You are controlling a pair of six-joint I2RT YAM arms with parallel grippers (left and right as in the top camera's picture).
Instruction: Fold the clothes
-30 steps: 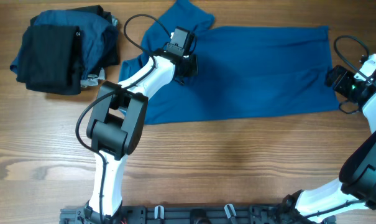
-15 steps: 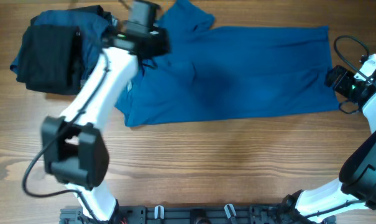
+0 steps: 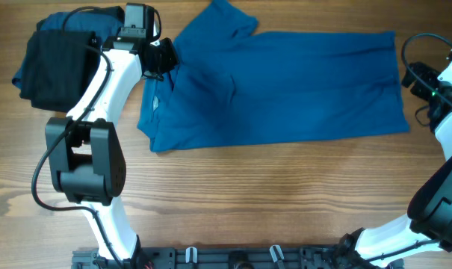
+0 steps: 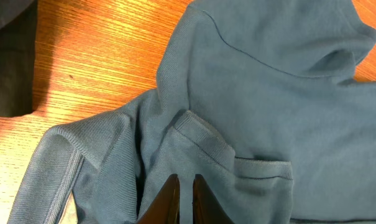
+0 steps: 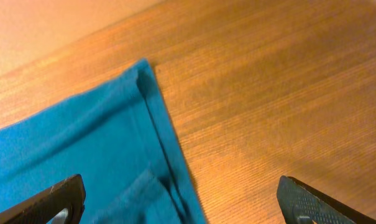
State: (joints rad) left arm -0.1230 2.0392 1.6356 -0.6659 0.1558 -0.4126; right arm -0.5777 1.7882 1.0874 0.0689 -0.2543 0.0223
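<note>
Dark clothes sit stacked far left, but the blue polo lies spread on the table barely folded, left gripper closed by its collar, right gripper wide open.

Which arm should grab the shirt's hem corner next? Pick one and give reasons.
Right. The right gripper is open just beside the polo shirt's hem edge; the left gripper is shut at the far collar end.
</note>
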